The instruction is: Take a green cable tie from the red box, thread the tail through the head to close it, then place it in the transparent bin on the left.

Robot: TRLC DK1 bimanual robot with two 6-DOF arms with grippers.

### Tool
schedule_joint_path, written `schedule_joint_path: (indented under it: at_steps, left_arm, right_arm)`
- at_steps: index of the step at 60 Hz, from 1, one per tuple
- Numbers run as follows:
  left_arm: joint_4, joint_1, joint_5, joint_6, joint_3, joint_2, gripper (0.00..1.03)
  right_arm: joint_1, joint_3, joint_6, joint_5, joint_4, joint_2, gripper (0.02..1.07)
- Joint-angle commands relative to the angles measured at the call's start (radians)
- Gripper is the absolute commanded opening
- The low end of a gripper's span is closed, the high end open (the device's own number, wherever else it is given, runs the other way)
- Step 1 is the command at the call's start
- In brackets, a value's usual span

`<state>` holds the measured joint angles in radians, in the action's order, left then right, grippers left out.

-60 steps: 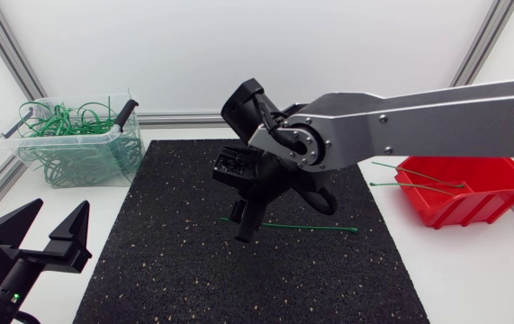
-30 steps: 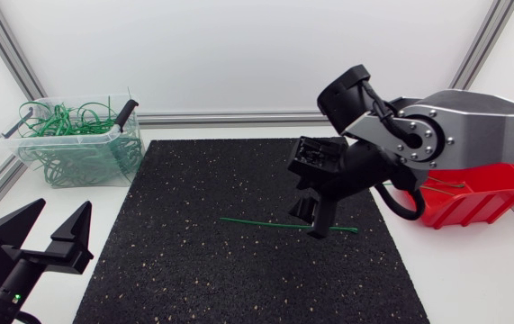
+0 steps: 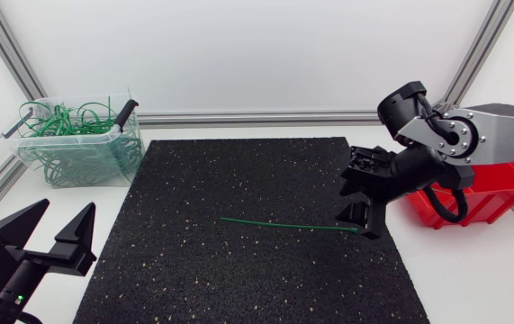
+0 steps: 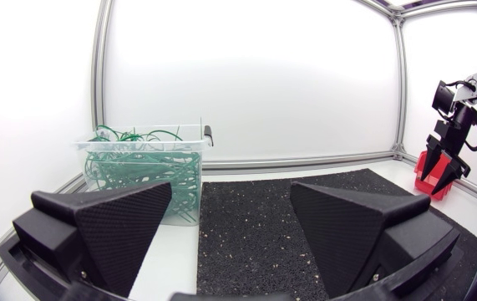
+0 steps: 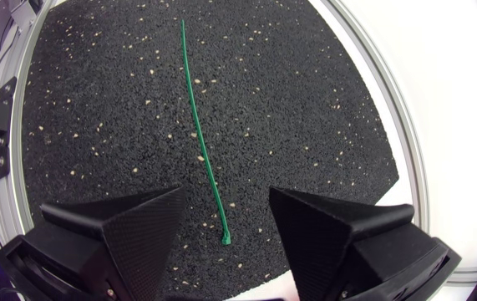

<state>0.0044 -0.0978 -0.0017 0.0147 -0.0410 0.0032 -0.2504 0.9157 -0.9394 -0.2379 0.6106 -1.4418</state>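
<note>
- Saw no print big enough to read on any item.
- Found right arm entering from the right edge: silver link roughly level, black wrist bent down over the right edge of the black mat.
- Noted right gripper pointed down at the mat, fingers set wide apart and holding nothing.
- Confirmed from the right wrist view: right gripper straddled one end of the tie with mat showing on both sides and neither finger touching it.
- Could not tell how high the fingertips hung above the mat.
- Saw the same gripper from the left wrist view, upright in front of the red box.
- Found green cable tie lying flat and nearly straight on the mat, running left to right, its right end under the right gripper.
- Saw the tie stretching away ahead of the gripper, unthreaded, with a small knob at the near end.
- Found red box on the white table, just beside the mat's right edge and behind the right wrist.
- Found transparent bin at the far left corner, off the mat, full of tangled green ties.
- Found left gripper low at the near left, over the table beside the mat, well apart from the tie.
- Noted left gripper gaping wide, holding nothing, facing the bin and the mat.
</note>
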Motion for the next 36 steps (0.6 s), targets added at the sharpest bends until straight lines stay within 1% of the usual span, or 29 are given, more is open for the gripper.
schedule_joint_path:
  at_steps: [1,5,7,17,27,36]
  left_arm:
    - [-0.032,-0.014,0.002,-0.032,0.036,0.017,0.99]
    - [-0.032,-0.014,0.002,-0.039,0.036,0.02,0.99]
    - [-0.032,-0.013,0.002,-0.044,0.036,0.02,0.99]
    - [-0.032,-0.01,0.0,-0.064,0.036,0.021,0.99]
    - [-0.034,-0.01,-0.007,-0.067,0.036,0.018,0.96]
    - [-0.037,-0.014,-0.009,-0.067,0.036,0.018,0.96]
  right_arm:
    - [0.028,-0.028,-0.068,-0.009,0.017,-0.055,0.73]
    - [0.048,-0.023,-0.095,-0.021,0.017,-0.091,0.61]
    - [0.057,-0.02,-0.102,-0.026,0.017,-0.111,0.58]
    - [0.094,-0.008,-0.16,-0.026,0.018,-0.195,0.44]
    - [0.112,-0.003,-0.187,-0.026,0.023,-0.226,0.44]
    - [0.114,0.008,-0.197,-0.024,0.031,-0.255,0.43]
